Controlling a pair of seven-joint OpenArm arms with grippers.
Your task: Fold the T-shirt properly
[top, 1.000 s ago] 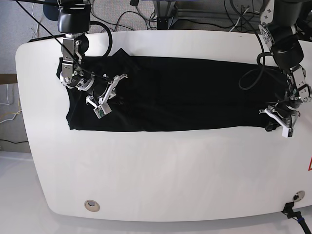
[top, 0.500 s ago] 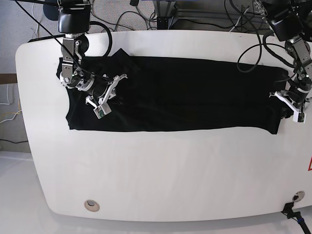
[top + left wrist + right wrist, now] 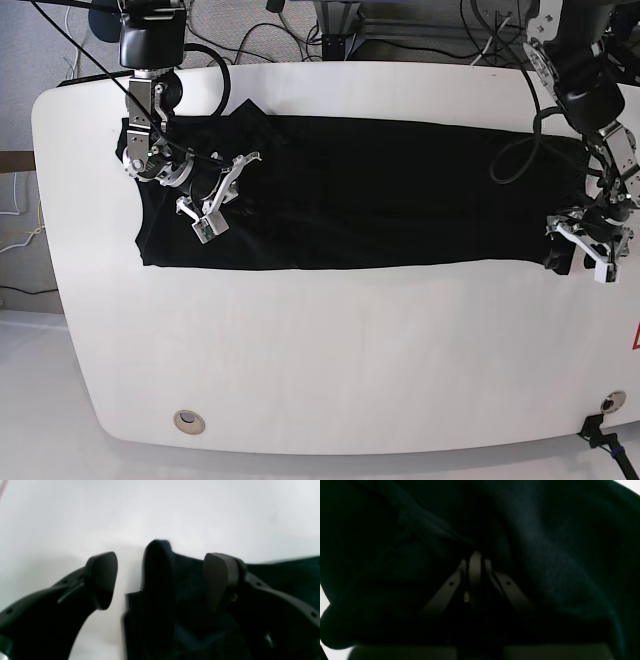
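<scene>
I see the T-shirt [image 3: 360,190] lying flat as a long black band across the white worktop [image 3: 330,350], from 9 to 3 o'clock. My left gripper [image 3: 578,252] at 3 o'clock has its fingers [image 3: 102,577] spread wide, a raised fold between them, ungripped. My right gripper [image 3: 212,200] at 10 o'clock is clamped tight on the cloth.

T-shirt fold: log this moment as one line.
shirt flat on table, folded lengthwise | left gripper open over shirt's end | right gripper shut on shirt | fold incomplete
</scene>
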